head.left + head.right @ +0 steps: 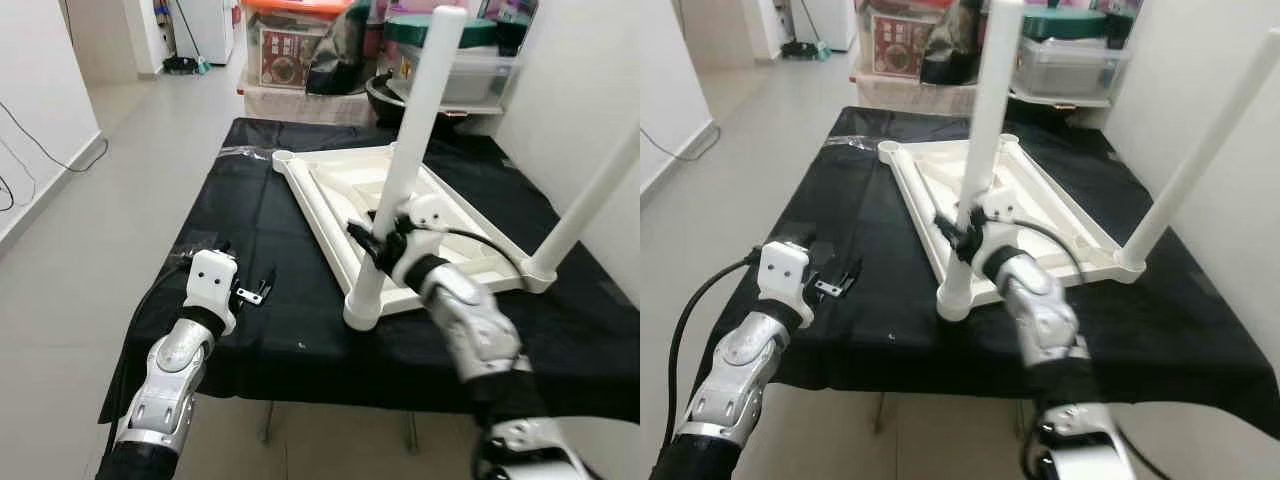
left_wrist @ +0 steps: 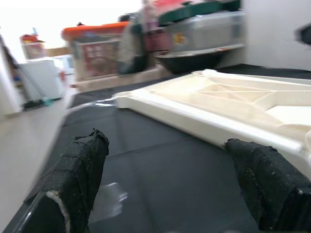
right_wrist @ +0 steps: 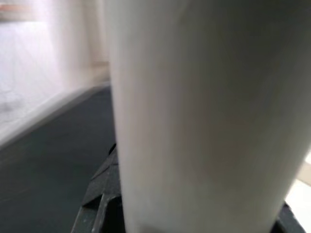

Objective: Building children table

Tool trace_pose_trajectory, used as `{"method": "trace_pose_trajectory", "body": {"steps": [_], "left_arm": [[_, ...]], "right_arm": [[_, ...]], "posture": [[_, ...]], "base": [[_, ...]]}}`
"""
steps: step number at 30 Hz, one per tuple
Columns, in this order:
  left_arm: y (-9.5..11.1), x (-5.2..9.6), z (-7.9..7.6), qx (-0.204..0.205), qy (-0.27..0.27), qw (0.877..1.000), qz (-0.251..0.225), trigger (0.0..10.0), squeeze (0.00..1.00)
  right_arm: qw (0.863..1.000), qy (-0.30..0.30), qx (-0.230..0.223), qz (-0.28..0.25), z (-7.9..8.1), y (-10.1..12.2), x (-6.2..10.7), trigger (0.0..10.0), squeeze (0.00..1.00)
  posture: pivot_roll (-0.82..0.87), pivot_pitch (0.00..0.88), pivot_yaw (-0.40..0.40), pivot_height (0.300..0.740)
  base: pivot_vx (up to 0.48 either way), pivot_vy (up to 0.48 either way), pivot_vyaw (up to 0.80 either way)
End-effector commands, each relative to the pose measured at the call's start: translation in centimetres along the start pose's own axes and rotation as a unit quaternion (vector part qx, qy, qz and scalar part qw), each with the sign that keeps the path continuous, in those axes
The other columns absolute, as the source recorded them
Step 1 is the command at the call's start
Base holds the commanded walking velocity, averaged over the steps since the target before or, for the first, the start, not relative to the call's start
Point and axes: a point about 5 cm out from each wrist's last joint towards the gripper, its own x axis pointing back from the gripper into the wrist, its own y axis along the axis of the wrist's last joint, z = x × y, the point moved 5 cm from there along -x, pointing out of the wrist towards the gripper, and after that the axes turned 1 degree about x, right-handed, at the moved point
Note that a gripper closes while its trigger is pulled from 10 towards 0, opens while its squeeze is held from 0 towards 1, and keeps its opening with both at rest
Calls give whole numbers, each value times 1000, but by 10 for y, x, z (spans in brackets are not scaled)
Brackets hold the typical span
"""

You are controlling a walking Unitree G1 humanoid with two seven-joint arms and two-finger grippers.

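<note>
The right gripper (image 1: 372, 243) is clamped around the near table leg (image 1: 405, 165), low on the shaft, a little above the socket; in the right wrist view the white leg (image 3: 194, 116) is seen pressed between the black fingers (image 3: 99, 206). This leg is stood upright in the near corner of the upturned white table top (image 1: 370, 195), which is laid underside up on the black cloth (image 1: 290, 300). A second leg (image 1: 590, 200) is seated in the corner of the table top to the robot's right and is seen tilting outward.

The left gripper (image 1: 253, 290) is held low over the cloth, well to the left of the table top and apart from it. Its fingers (image 2: 77, 179) are spread wide, with nothing between them; the edge of the table top (image 2: 214, 121) is seen beyond them in the left wrist view.

Beyond the far edge of the table top, storage bins (image 1: 290, 45) and a grey lidded box (image 1: 460, 70) are stacked. To its left a pale tiled floor (image 1: 130, 180) is seen.
</note>
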Motion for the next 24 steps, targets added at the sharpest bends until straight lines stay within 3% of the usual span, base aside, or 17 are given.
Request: {"method": "trace_pose_trajectory", "body": {"steps": [1, 5, 6, 8, 9, 10, 11, 13, 14, 15, 16, 17, 18, 19, 20, 22, 24], "left_arm": [[-5, 1, 3, -7, 5, 1000, 7, 10000, 0], [-2, 1, 0, -4, 5, 1000, 3, 10000, 0], [-3, 3, -1, -3, 3, 1000, 4, 10000, 0], [-8, 5, 0, 0, 0, 1000, 14, 10000, 0], [-10, 5, 0, 0, -1, 1000, 16, 10000, 0], [-10, 5, 0, 0, -1, 1000, 16, 10000, 0], [-9, 3, 0, -1, -2, 1000, 15, 10000, 0], [-7, 1, 0, -1, -3, 1000, 12, 10000, 0], [-5, -1, 1, -2, -3, 1000, 8, 10000, 0], [-4, -2, 3, -2, 0, 1000, 7, 10000, 0], [-5, -2, 6, -1, 7, 1000, 7, 10000, 0], [-5, -2, 6, -1, 7, 1000, 7, 10000, 0], [-6, -2, 6, 1, 9, 1000, 8, 10000, 0], [-6, -2, 6, 1, 9, 1000, 8, 10000, 0], [-7, -1, 3, 3, 8, 1000, 8, 10000, 0], [-6, 1, -1, 5, 5, 1000, 7, 10000, 0], [-6, 1, -1, 5, 5, 1000, 7, 10000, 0]], "right_arm": [[976, -159, 34, 144, -57, -74, 23, 0, 0], [977, -168, 18, 128, -45, -70, 38, 0, 0], [986, -125, 12, 109, -21, -60, 38, 10000, 0], [999, -27, 6, 26, 24, -27, 37, 10000, 0], [1000, 12, -1, -1, 38, -16, 38, 10000, 549], [1000, 12, -1, -1, 38, -16, 38, 10000, 549], [999, 41, -17, -21, 44, -6, 38, 10000, 1000], [996, 76, -29, -36, 51, 3, 37, 10000, 1000], [989, 123, -49, -58, 57, 17, 36, 10000, 1000], [982, 158, -66, -86, 60, 33, 37, 10000, 827], [955, 264, -58, -121, 71, 54, 48, 10000, 0], [955, 264, -58, -121, 71, 54, 48, 10000, 0], [940, 314, -43, -129, 75, 59, 57, 10000, 0], [940, 314, -43, -129, 75, 59, 57, 10000, 0], [921, 369, -25, -125, 79, 58, 68, 10000, 0], [897, 426, 4, -116, 82, 50, 79, 10000, 0], [897, 426, 4, -116, 82, 50, 79, 10000, 0]], "posture": [[153, 0, -101, 740], [156, 0, -97, 740], [145, 0, -86, 740], [139, 0, -81, 740], [136, 0, -81, 740], [136, 0, -81, 740], [133, 0, -83, 740], [133, 0, -86, 740], [133, 0, -90, 740], [130, 0, -91, 740], [127, 0, -90, 740], [127, 0, -90, 740], [125, 0, -95, 740], [125, 0, -95, 740], [129, 0, -100, 740], [142, 0, -108, 740], [142, 0, -108, 740]], "base": [[0, 0, 0], [0, 0, 0], [0, 0, 0], [0, 0, 0], [0, 0, 0], [0, 0, 0], [0, 0, 0], [0, 0, 0], [0, 0, 0], [0, 0, 0], [0, 0, 0], [0, 0, 0], [0, 0, 0], [0, 0, 0], [0, 0, 0], [0, 0, 0], [0, 0, 0]]}}
